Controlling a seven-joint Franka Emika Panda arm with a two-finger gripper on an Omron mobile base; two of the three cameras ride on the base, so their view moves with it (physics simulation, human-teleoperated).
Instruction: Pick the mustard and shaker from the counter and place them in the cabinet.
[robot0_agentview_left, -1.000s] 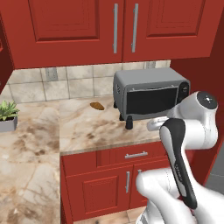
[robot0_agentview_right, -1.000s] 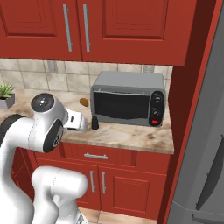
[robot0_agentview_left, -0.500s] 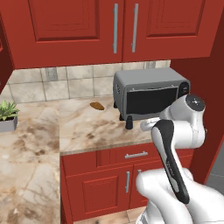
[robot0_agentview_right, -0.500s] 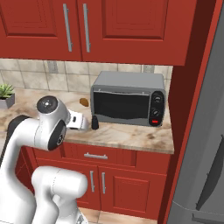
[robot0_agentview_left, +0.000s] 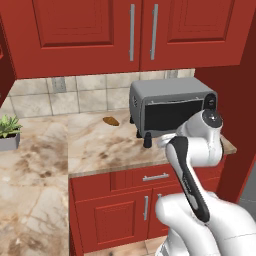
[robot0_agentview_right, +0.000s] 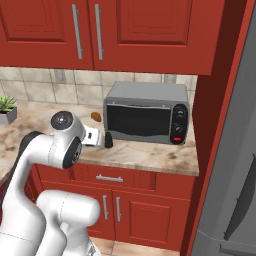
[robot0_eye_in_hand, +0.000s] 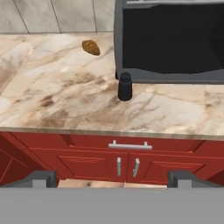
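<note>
Jaws wide; shaker (robot0_eye_in_hand: 125, 86) upright on counter (robot0_eye_in_hand: 65, 105).

Under my pincer (robot0_eye_in_hand: 112, 179) the counter (robot0_eye_in_hand: 52, 100) looks like polished marbled stone, beige veined with brown, over smooth red painted doors with brushed silver handles (robot0_eye_in_hand: 130, 145). The shaker (robot0_eye_in_hand: 125, 86) is matt black, plastic-looking. The toaster oven (robot0_agentview_left: 172, 107) has a grey metal shell and dark glossy glass. The wall tiles (robot0_agentview_left: 75, 95) are pale and smooth.
</note>
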